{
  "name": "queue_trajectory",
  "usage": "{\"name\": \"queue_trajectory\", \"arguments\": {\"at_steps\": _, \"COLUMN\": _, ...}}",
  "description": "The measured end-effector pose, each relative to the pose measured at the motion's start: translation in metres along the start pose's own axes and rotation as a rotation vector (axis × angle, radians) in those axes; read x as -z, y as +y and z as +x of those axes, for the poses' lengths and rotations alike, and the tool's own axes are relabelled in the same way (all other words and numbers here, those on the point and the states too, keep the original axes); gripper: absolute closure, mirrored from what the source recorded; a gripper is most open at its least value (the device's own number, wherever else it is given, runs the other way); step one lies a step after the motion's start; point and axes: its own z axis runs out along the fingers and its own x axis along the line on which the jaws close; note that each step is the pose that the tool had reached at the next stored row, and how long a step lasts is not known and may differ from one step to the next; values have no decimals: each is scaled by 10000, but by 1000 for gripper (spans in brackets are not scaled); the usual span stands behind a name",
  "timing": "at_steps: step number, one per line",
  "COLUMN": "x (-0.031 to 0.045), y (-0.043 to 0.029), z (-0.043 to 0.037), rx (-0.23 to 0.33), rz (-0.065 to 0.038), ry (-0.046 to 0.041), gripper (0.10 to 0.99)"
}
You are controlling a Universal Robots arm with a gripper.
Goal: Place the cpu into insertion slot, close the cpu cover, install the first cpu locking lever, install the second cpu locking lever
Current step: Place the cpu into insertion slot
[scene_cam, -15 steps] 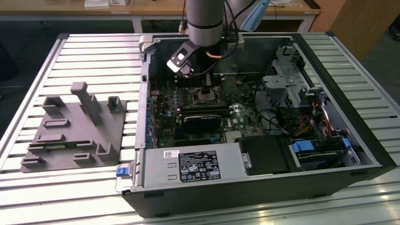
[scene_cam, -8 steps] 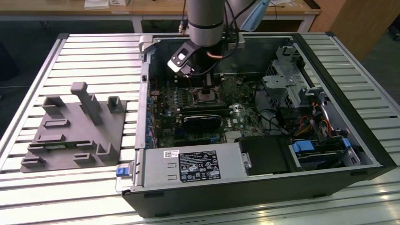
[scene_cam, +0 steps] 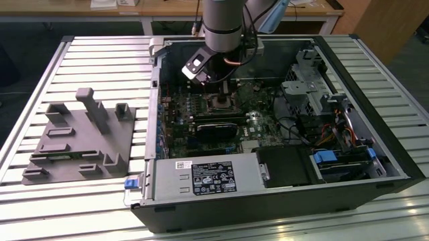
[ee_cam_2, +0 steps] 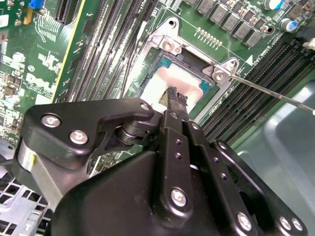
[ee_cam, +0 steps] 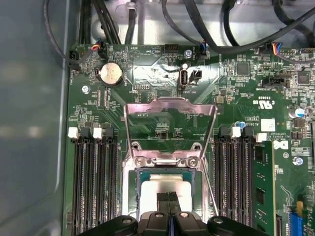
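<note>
The cpu [ee_cam: 156, 183] [ee_cam_2: 156, 83], with its dull silver top, lies flat in the insertion slot [ee_cam: 139, 173] [ee_cam_2: 162, 60] on the green motherboard. My gripper [ee_cam: 170, 197] [ee_cam_2: 175, 96] [scene_cam: 223, 93] is shut, its two black fingertips pressed together right over the middle of the cpu; I cannot tell whether they touch it. The cpu cover [ee_cam: 170, 102], a thin silvery frame, stands raised open on the far side of the slot. A thin locking lever [ee_cam: 209, 162] [ee_cam_2: 268, 91] sticks out beside the slot, unlatched.
Black memory slots [ee_cam: 93, 187] [ee_cam: 236, 182] flank the slot on both sides. The open computer case [scene_cam: 282, 201] holds a black card [scene_cam: 218, 131], drive cages [scene_cam: 308, 85] and cables. A grey fixture [scene_cam: 80, 135] sits on the slatted table at the exterior view's left.
</note>
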Motion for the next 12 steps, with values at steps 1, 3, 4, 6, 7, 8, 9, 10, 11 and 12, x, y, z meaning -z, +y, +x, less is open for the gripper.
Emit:
{"name": "queue_trajectory", "arguments": {"at_steps": 1, "x": -11, "y": 1, "z": 0, "rx": 0, "rz": 17, "ry": 1, "gripper": 980}}
{"name": "queue_trajectory", "arguments": {"at_steps": 3, "x": -29, "y": 3, "z": 0, "rx": 0, "rz": 46, "ry": 6, "gripper": 980}}
{"name": "queue_trajectory", "arguments": {"at_steps": 4, "x": -39, "y": 3, "z": 0, "rx": -2, "rz": 59, "ry": 13, "gripper": 980}}
{"name": "queue_trajectory", "arguments": {"at_steps": 6, "x": -52, "y": 4, "z": 0, "rx": -1, "rz": 69, "ry": 18, "gripper": 980}}
{"name": "queue_trajectory", "arguments": {"at_steps": 7, "x": -58, "y": 4, "z": 0, "rx": -2, "rz": 75, "ry": 17, "gripper": 980}}
{"name": "queue_trajectory", "arguments": {"at_steps": 8, "x": -61, "y": 4, "z": -1, "rx": -2, "rz": 80, "ry": 14, "gripper": 980}}
{"name": "queue_trajectory", "arguments": {"at_steps": 9, "x": -63, "y": 4, "z": -1, "rx": -2, "rz": 81, "ry": 13, "gripper": 980}}
{"name": "queue_trajectory", "arguments": {"at_steps": 10, "x": -64, "y": 4, "z": -1, "rx": -2, "rz": 82, "ry": 14, "gripper": 980}}
{"name": "queue_trajectory", "arguments": {"at_steps": 11, "x": -67, "y": 4, "z": -1, "rx": -2, "rz": 81, "ry": 17, "gripper": 980}}
{"name": "queue_trajectory", "arguments": {"at_steps": 12, "x": -69, "y": 5, "z": 0, "rx": -2, "rz": 80, "ry": 20, "gripper": 980}}
